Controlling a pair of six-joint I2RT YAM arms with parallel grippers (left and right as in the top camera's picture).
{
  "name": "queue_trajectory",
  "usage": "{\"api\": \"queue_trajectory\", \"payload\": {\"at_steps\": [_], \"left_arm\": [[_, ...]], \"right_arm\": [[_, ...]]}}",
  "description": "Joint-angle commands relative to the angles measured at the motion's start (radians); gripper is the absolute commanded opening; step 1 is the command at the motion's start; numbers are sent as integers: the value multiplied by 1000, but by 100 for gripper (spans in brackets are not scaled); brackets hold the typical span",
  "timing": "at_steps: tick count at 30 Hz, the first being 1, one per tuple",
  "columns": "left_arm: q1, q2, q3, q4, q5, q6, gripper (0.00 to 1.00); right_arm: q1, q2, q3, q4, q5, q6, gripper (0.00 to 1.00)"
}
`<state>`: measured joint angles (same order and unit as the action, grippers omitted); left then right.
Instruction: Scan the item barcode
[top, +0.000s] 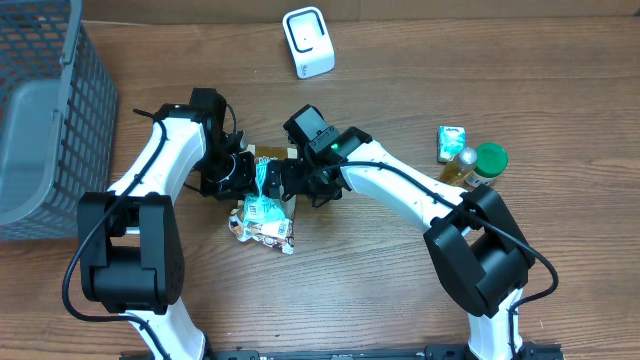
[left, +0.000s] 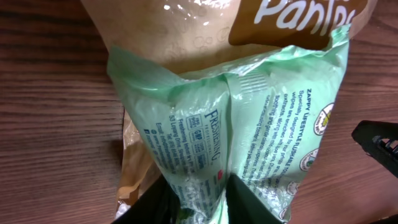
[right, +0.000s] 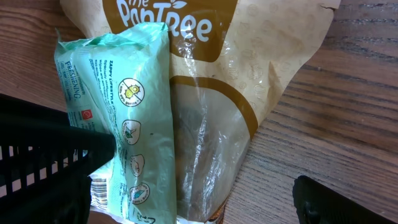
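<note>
The left gripper (left: 198, 194) pinches the middle of the green wipes packet (left: 249, 118); its long axis runs straight ahead of the fingers; the right gripper (right: 205, 168), spread wide, hangs beside it; the white scanner (top: 308, 40) sits well apart.

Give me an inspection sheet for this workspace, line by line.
Surface: wooden table, no spills seen.
Job's things: green wipes pack, raised between the arms; white scanner at the far edge.
Clutter: brown bag touching the pack; crumpled packet; green carton; green-capped bottle.
Grippers: left gripper jaws closed on the pack; right gripper open around pack and bag.
Cables: black cable along the left arm.
Surroundings: grey basket at left.
</note>
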<state>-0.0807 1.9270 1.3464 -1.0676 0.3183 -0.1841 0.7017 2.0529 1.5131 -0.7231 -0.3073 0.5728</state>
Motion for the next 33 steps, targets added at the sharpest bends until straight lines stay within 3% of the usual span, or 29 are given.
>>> {"api": "queue_trajectory", "payload": {"at_steps": [1,3,7,11,15,21,28,33], "left_arm": [[2,-1,-17,4,-14,-22,20],[2,-1,-17,3,-14,-22,4],[5,-1,-9,-33,34,-11,4],[31,-1,85,-177,227,151,4],[55,-1,191,-271,405,271,4],[48,-1,210,-257,445,271,4],[26,-1,210,-267,441,330,4],[26,-1,210,-254,340,311,4]], "right_arm": [[2,-8,-9,5,3,3,100],[2,-8,-9,5,3,3,100],[-12,-11,2,8,-47,-2,100],[-79,-21,29,8,-349,-111,87],[-143,-21,29,-49,-432,-128,82],[-183,-21,29,-79,-605,-248,79],[-201,-21,29,73,-603,-216,74],[-212,-21,29,20,-488,-214,74]]}}
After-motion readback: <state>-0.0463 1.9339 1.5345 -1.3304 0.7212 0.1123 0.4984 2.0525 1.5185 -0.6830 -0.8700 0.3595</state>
